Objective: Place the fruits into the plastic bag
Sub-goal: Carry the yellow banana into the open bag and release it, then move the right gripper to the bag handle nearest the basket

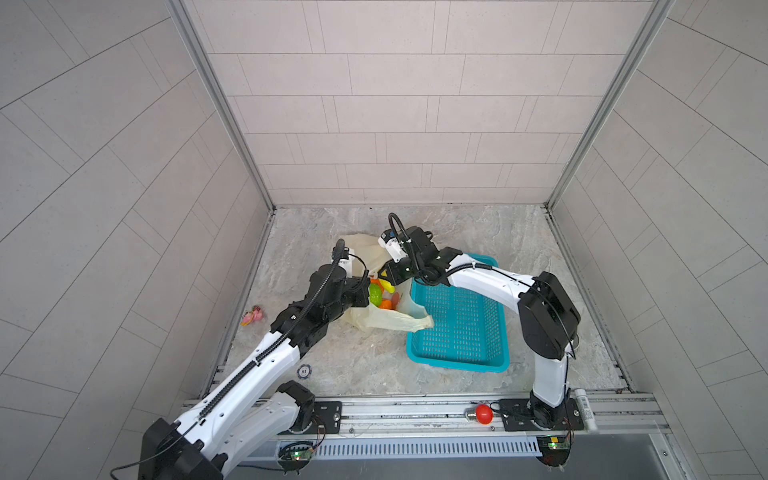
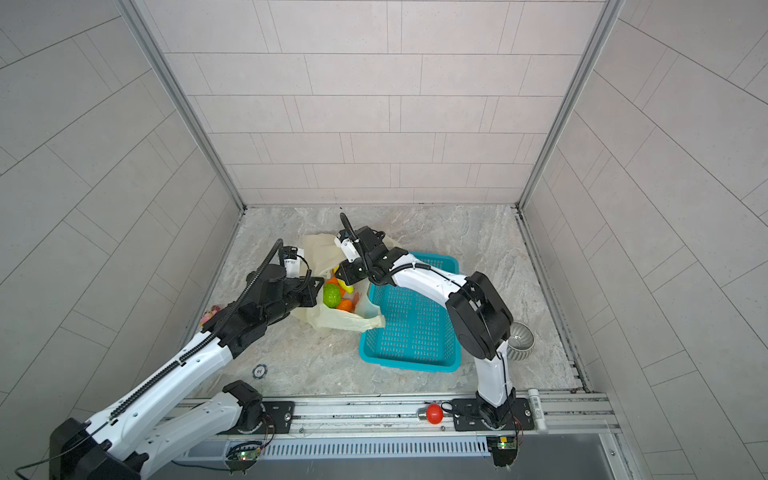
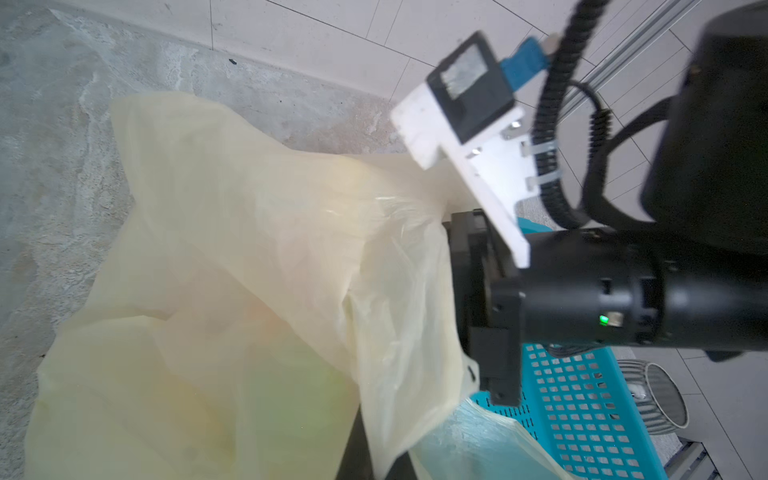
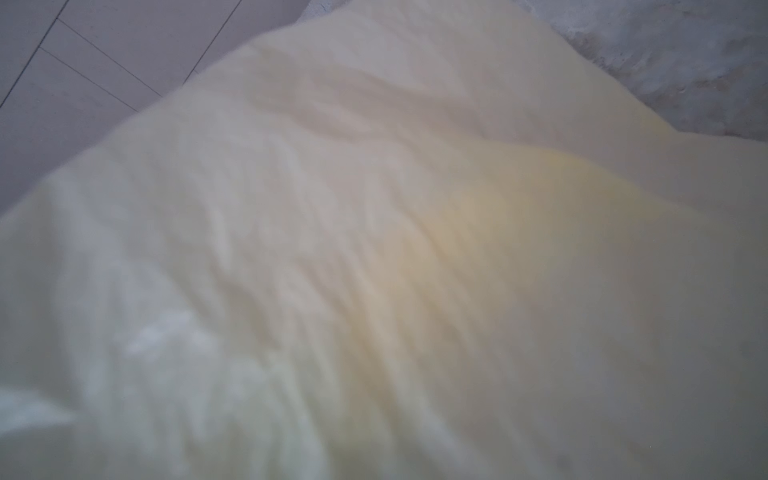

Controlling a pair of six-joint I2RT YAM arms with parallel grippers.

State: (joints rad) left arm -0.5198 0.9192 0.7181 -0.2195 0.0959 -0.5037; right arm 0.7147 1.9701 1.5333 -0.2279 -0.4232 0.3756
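Centrally on the marble table (image 1: pixel 332 365) lies the plastic bag (image 1: pixel 386 320), mouth gaping, green, orange and yellow fruits (image 1: pixel 376 296) inside. The left gripper (image 1: pixel 367 292), closed on its near rim, seemingly keeps that mouth open. The right gripper (image 1: pixel 384 275) sits at the opposite rim, fingers hidden, grip unclear. One handle droops over the teal basket (image 1: pixel 457 366)

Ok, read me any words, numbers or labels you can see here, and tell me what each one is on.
"01": on the small round disc, the only text that can be read.
White tube: a barcode-like label, too small to read.
Plastic bag: only a faint yellowish tint shows, with no legible print.
Nothing else in any view carries readable text.
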